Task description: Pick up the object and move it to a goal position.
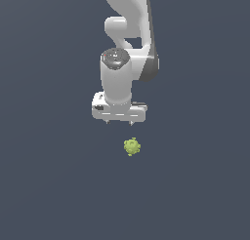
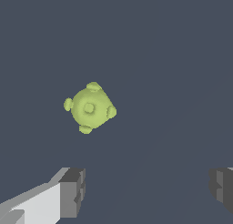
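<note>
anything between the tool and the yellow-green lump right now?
Nothing. In the exterior view only bare dark surface separates the tool from the yellow-green lump. The wrist view agrees: the lump sits clear of the open fingers, untouched.

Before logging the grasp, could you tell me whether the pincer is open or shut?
Open: the pincer has its fingers wide apart, empty, the object beyond them.
</note>
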Robot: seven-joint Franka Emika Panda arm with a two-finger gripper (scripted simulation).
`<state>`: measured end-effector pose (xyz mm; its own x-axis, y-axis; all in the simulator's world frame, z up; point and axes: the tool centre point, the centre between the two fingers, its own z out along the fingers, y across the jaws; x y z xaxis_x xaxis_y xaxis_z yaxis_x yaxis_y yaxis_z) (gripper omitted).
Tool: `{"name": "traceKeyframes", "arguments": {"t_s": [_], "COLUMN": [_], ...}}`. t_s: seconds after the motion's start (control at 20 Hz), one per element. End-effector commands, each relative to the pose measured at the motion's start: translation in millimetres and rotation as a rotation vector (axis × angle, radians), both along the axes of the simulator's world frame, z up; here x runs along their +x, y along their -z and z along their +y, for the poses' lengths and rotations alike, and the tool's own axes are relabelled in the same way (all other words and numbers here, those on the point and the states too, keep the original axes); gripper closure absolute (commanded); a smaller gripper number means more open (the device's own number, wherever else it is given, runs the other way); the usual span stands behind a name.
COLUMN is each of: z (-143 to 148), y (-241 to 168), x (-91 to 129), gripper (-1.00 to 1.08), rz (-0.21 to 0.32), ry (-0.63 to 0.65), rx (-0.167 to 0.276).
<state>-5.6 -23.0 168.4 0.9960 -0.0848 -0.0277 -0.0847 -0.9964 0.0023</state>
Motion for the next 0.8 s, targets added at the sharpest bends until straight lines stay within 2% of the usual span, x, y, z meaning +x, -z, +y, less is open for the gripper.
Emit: {"name": "traceKeyframes", "arguments": {"t_s": [0.0,0.4,0.75], "z": [0.0,22.1,23.2], "y": [0.0,0.7,1.4], "x": [0.0,8.1,8.9], "gripper": [-0.92,-0.92,-0.92], "rz": [0.0,-0.015,-0.016], "ry": [0.0,-0.064,-0.071], "rx": [0.0,-0.013,-0.014]}}
